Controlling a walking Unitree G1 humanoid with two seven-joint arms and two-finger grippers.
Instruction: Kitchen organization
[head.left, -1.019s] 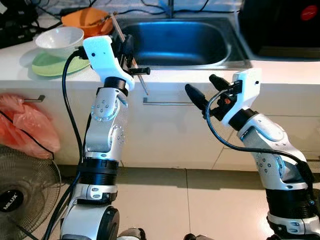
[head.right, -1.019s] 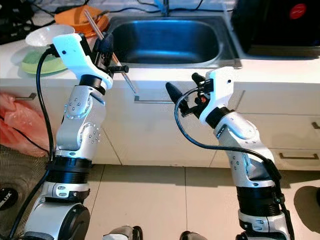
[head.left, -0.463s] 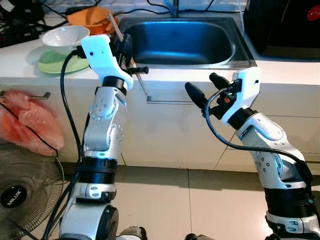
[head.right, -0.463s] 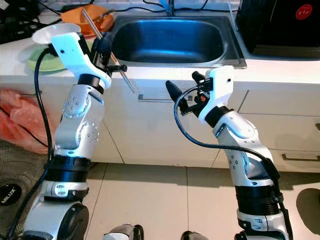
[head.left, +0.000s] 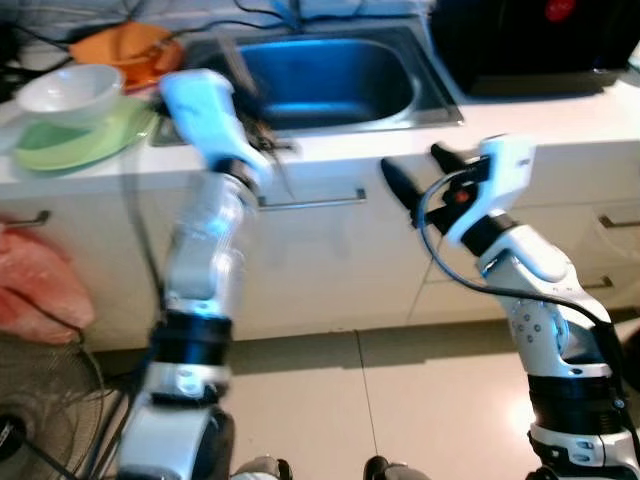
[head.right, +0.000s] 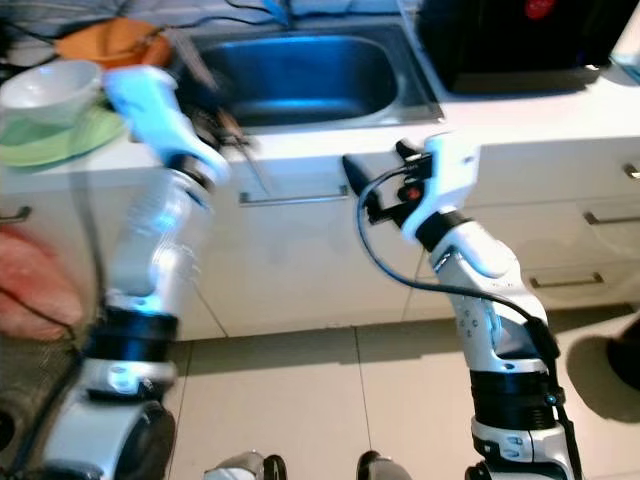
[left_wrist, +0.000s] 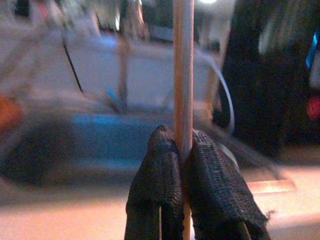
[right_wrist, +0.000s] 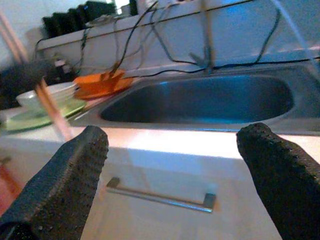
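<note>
chopsticks (left_wrist: 183, 75) run lengthwise up the middle of the left wrist view, clamped between the left gripper (left_wrist: 184, 150) fingers; sink (head.left: 330, 75) lies just beyond at upper centre; right gripper (right_wrist: 175, 145), fingers apart, sits farther off.

Your head views are bright and evenly lit, but the left arm (head.left: 205, 215) smears with motion blur. The sink (head.left: 320, 75) reflects blue, and the left wrist background is blurred.
</note>
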